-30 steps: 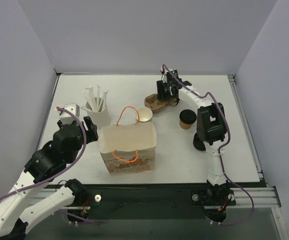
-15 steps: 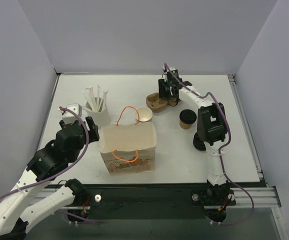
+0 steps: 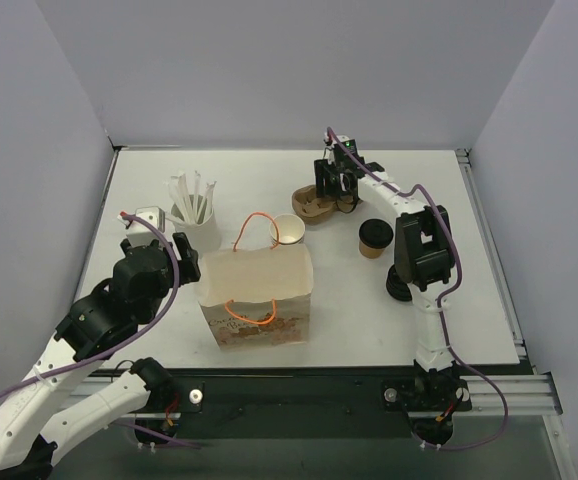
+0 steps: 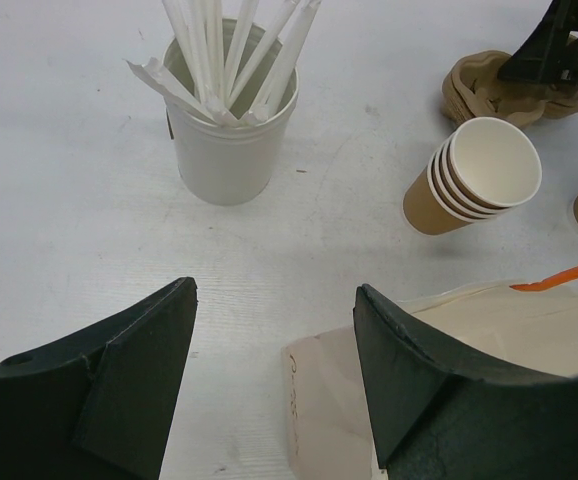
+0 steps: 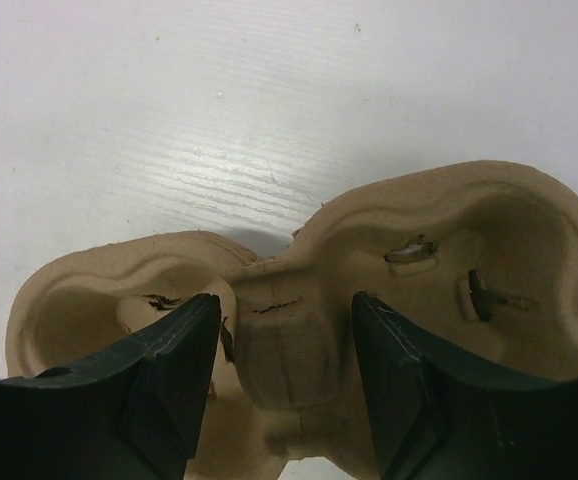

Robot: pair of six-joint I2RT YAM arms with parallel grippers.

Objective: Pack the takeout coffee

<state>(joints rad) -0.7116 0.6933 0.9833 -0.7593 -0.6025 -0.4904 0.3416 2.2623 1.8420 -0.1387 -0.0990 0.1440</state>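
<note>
Since a second ago: slight drift of the right gripper [image 3: 339, 192] and the pulp carrier [image 3: 312, 205] toward the upper right of the top view; slight nudge of the left gripper [image 3: 182, 256] rightward, closer to the paper bag [image 3: 257, 292]. Remaining items as before.

Lower left of the top view: left gripper just beside the bag's left edge, apart from it. Fingers [image 4: 129, 390] spread wide, nothing between them. Below the gap, bare table [image 4: 79, 240] and a corner of the bag.

Upper left: white cup [image 3: 201, 232] upright, filled with wrapped straws [image 3: 192, 193], near the bag's upper left corner and not touching it.

Centre: paper bag upright, mouth open to the top camera. Stack of tan cups [image 3: 287, 231] just behind the bag's upper right corner, white inside, mouth up.

Right of centre, upper part: pulp carrier flat on the table, two wells showing on the right wrist view. Right gripper set over its narrow waist, one finger [image 5: 159, 390] at the left well's edge, the other against the right well's flank. Fingers at a middling spread, the waist filling the gap; cannot tell whether pressing on it or merely alongside.

Right of centre, below the carrier: takeout coffee [image 3: 373, 240], tan cup under its black lid [image 3: 374, 232], upright on the table. Near the carrier but apart from it, well apart from the bag, just left of the right arm [image 3: 419, 250]. Outside the bag and outside the carrier, clear of both grippers.
</note>
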